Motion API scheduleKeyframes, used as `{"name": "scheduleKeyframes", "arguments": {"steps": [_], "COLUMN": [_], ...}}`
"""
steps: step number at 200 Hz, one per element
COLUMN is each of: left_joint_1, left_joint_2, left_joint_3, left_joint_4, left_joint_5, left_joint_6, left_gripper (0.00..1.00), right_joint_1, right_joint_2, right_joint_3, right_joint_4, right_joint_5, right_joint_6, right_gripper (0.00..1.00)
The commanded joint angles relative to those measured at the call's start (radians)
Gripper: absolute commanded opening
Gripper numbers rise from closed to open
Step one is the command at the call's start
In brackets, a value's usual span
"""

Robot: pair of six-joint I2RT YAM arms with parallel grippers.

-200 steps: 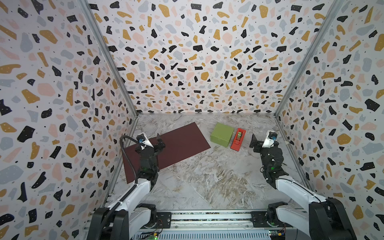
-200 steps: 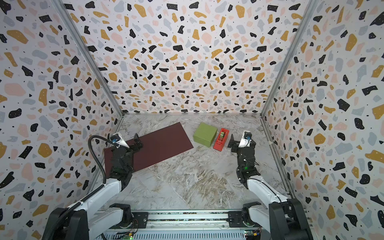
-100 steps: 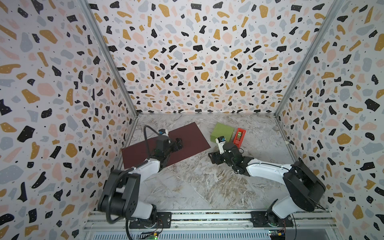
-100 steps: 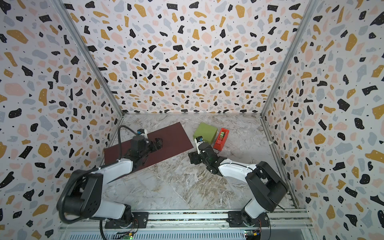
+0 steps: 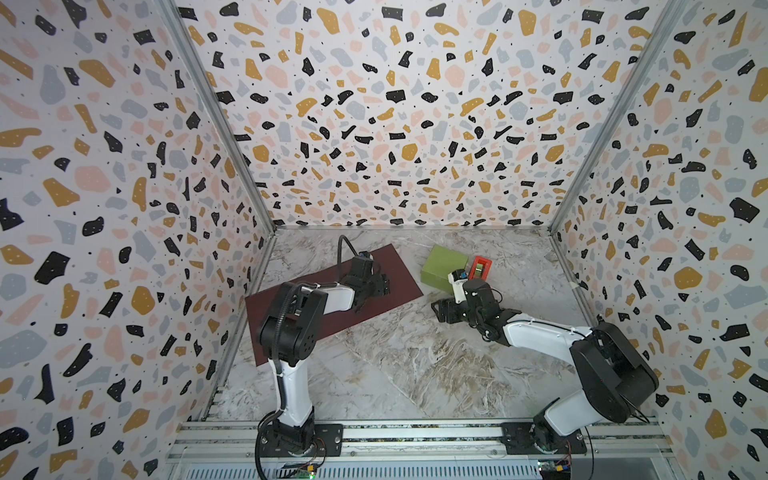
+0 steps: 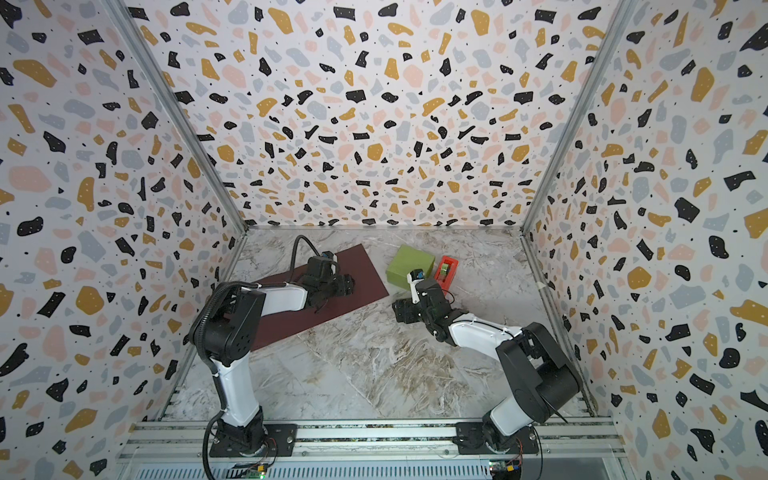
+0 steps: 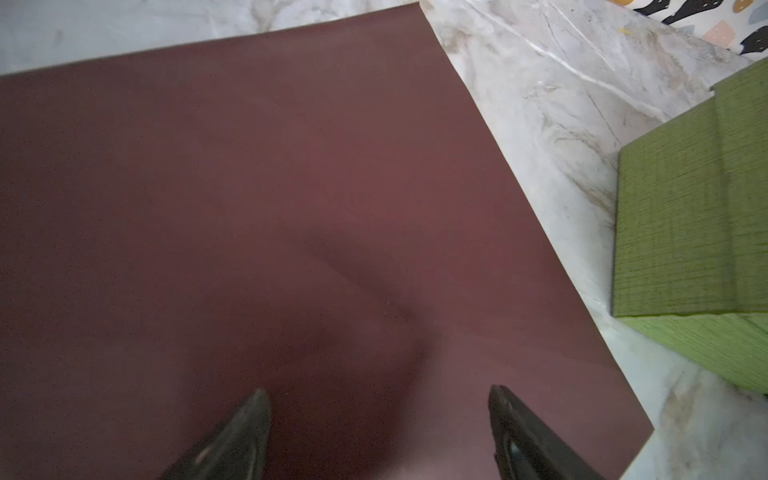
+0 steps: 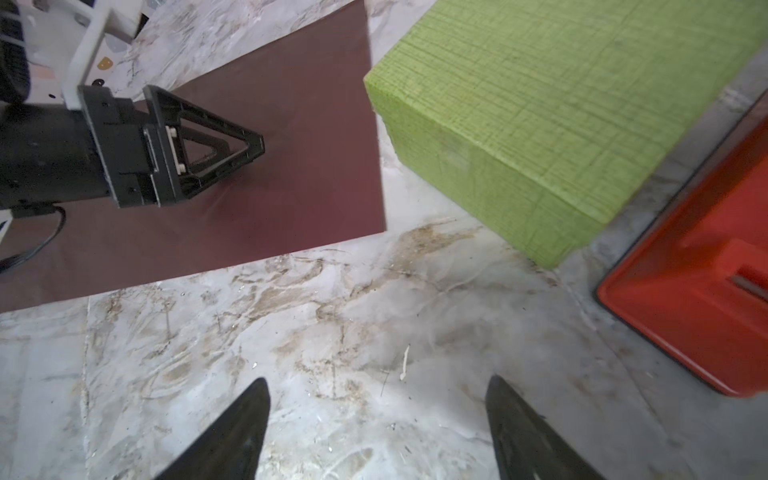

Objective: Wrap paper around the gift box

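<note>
Right hand (image 8: 376, 386) spread wide near gift box (image 8: 540, 104), dispenser (image 8: 706, 291).

The left arm (image 5: 332, 297) and right arm (image 5: 540, 334) wear white shells between black joint housings; a black cable (image 5: 338, 257) loops upward (triangular black jaws).

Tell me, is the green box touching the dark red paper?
Apart. The left wrist view shows a strip of bare table running between the edge of the paper and the gift box.
</note>
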Motion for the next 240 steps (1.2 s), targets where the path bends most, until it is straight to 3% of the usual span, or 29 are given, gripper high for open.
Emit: {"name": "scheduleKeyframes", "arguments": {"steps": [1,31,89,113,134,165,187,219,240], "left_joint_1": [-0.038,-0.104,-0.344,-0.459,-0.484,-0.483,-0.453,-0.213,-0.068], "left_joint_2": [0.01,-0.069,-0.369,-0.449,-0.474,-0.581,-0.715,-0.87,-0.912], "left_joint_3": [-0.046,-0.211,-0.555,-0.615,-0.623,-0.546,-0.549,-0.639,-0.665], "left_joint_4": [-0.034,0.026,0.093,0.08,0.071,-0.026,-0.089,-0.148,-0.175], "left_joint_5": [0.024,0.047,-0.011,-0.039,-0.045,-0.099,-0.231,-0.231,-0.225], "left_joint_6": [0.016,-0.023,-0.129,-0.147,-0.145,-0.096,-0.097,-0.14,-0.145], "left_gripper": [0.81,0.76,0.73,0.73,0.73,0.75,0.78,0.8,0.82], "right_joint_1": [-0.036,-0.111,-0.196,-0.201,-0.191,-0.076,0.005,0.157,0.182], "right_joint_2": [-0.052,-0.105,-0.162,-0.177,-0.18,-0.157,-0.145,-0.04,0.061], "right_joint_3": [-0.035,-0.085,-0.115,-0.126,-0.146,-0.142,-0.152,-0.076,-0.047], "right_joint_4": [-0.007,-0.011,-0.087,-0.117,-0.108,-0.103,-0.041,0.008,0.07], "right_joint_5": [-0.057,-0.092,-0.17,-0.189,-0.256,-0.286,-0.326,-0.344,-0.399], "right_joint_6": [0.012,0.013,0.005,0.004,0.011,0.017,0.057,0.083,0.138], "right_gripper": [0.82,0.82,0.82,0.82,0.8,0.74,0.69,0.63,0.57]}}
